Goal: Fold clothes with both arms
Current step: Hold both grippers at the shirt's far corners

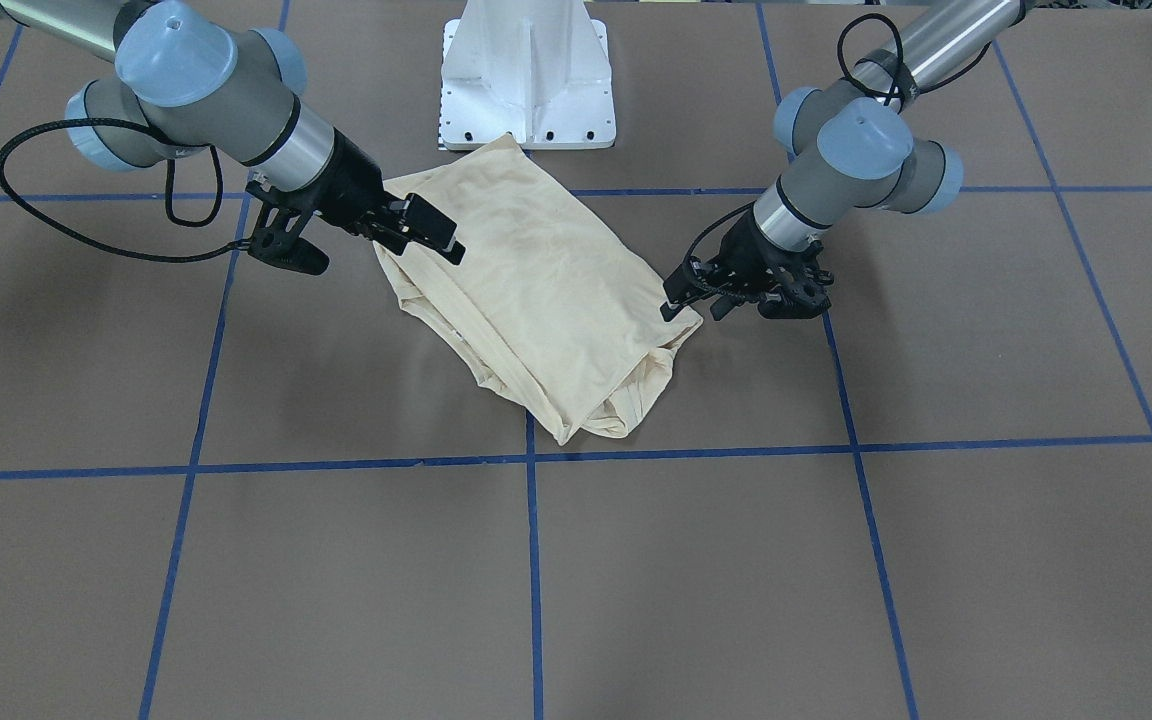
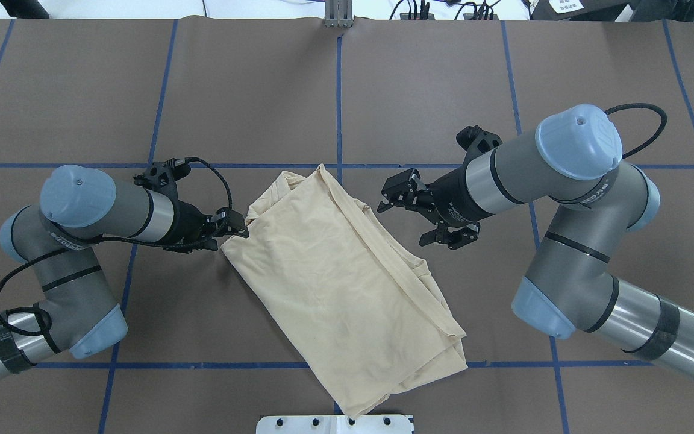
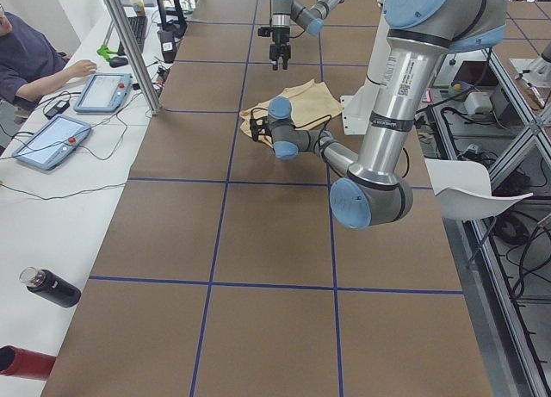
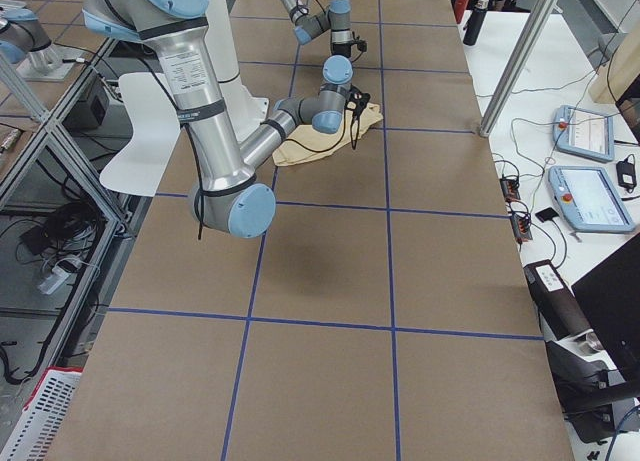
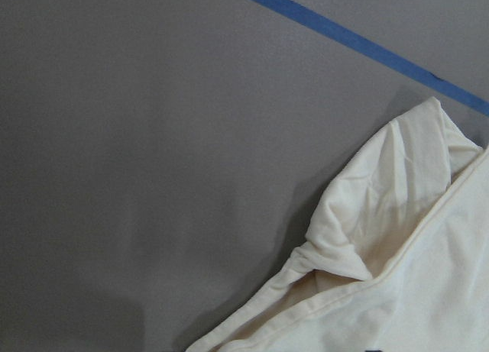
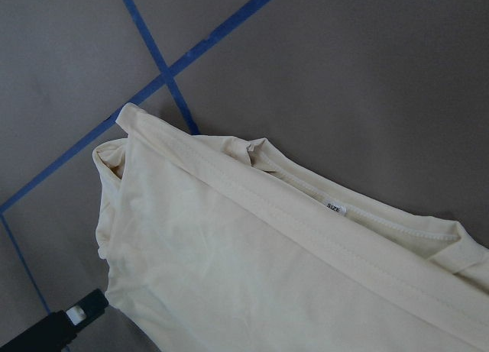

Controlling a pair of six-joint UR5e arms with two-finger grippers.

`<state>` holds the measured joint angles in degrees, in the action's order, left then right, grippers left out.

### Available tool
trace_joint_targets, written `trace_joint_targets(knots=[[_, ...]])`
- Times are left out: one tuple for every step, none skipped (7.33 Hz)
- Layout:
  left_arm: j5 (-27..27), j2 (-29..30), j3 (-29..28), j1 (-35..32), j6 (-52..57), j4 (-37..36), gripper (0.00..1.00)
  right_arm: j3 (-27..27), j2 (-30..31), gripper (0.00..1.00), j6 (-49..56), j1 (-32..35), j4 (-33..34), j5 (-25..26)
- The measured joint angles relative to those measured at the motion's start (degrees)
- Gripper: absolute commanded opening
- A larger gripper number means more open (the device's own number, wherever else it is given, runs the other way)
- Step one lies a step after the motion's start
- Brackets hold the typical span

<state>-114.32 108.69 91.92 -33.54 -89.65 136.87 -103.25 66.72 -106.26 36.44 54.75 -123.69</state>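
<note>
While right end effector (image 2: 404, 224) gapes | left end effector (image 2: 240, 228) at shirt (image 2: 335, 283) corner

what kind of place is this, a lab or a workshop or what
Most likely a robotics lab: a left arm and right arm reach over a table marked with a blue tape grid, and a side bench holds teach pendants beside a seated person.
</note>
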Motion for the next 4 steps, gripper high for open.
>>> trace_joint_targets(knots=[[0.04,0.03,-0.03,0.32,0.00,-0.13,0.70,0.03,-0.01,1.00,0.00,-0.03,0.00,0.04],[0.05,0.02,-0.06,0.70,0.00,-0.28,0.70,0.07,-0.01,1.00,0.00,-0.05,0.00,0.06],[0.06,-0.01,-0.09,0.89,0.00,-0.36,0.70,0.14,0.00,1.00,0.00,-0.05,0.00,0.06],[0.06,-0.04,-0.11,0.97,0.00,-0.44,0.70,0.24,0.02,1.00,0.02,-0.05,0.00,0.07]])
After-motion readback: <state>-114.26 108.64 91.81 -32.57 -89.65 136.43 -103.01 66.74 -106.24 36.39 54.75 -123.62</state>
